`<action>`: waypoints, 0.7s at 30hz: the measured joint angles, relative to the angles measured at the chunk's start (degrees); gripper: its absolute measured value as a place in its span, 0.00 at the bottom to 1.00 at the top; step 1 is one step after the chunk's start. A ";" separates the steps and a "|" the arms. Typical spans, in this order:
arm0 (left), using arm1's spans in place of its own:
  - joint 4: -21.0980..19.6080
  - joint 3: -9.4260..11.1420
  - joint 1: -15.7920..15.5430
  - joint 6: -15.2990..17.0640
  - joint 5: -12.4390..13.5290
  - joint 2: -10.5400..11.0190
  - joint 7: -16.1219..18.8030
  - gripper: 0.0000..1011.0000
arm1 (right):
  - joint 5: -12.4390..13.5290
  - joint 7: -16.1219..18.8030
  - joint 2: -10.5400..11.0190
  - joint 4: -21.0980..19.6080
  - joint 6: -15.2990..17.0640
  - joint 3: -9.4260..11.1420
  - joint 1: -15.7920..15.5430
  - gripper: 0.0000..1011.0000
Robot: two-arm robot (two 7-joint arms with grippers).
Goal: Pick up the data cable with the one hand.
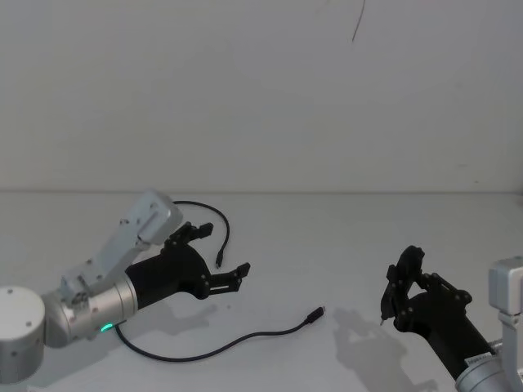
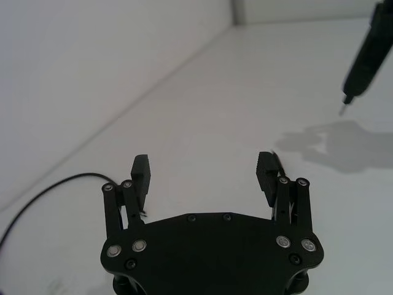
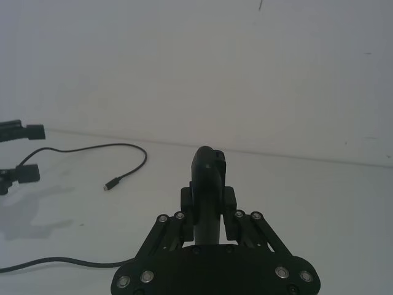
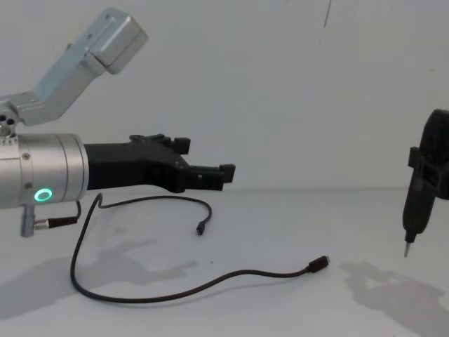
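- The left gripper [image 1: 222,251] reaches forward from the left side and hangs above the surface [image 1: 327,245]. Its two black fingers [image 2: 140,175] are spread wide apart with nothing between them.
- In the chest view this gripper [image 4: 207,158] sits clearly higher than the cord and does not touch it. A green ring [image 4: 43,194] glows on its silver wrist.
- The data cable [image 1: 245,336] lies loose on the surface in a long curve. From the head view, one stretch loops behind the left gripper and ends in a small plug [image 1: 219,260] just below the spread fingers.
- The rest of the cable sweeps round under the left arm and runs toward the middle of the surface. It ends in a second plug [image 1: 315,314], which lies between the two arms and apart from both.
- From the chest view the cable [image 4: 175,295] rests flat, both plugs down on the surface.
- The right gripper [image 1: 409,278] is at the right side, well apart from the cable. It is clamped on a dark pen-like tool [image 1: 392,298].
- The tool's thin metal tip [image 4: 405,250] points down and hangs clear of the surface.
- In the right wrist view the gripper's fingers [image 3: 228,200] press against both sides of the tool [image 3: 207,178].
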 joint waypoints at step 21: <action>13.17 8.26 -14.73 11.07 -1.70 1.00 -22.01 0.99 | 0.00 0.00 0.00 0.00 0.00 0.00 0.00 0.26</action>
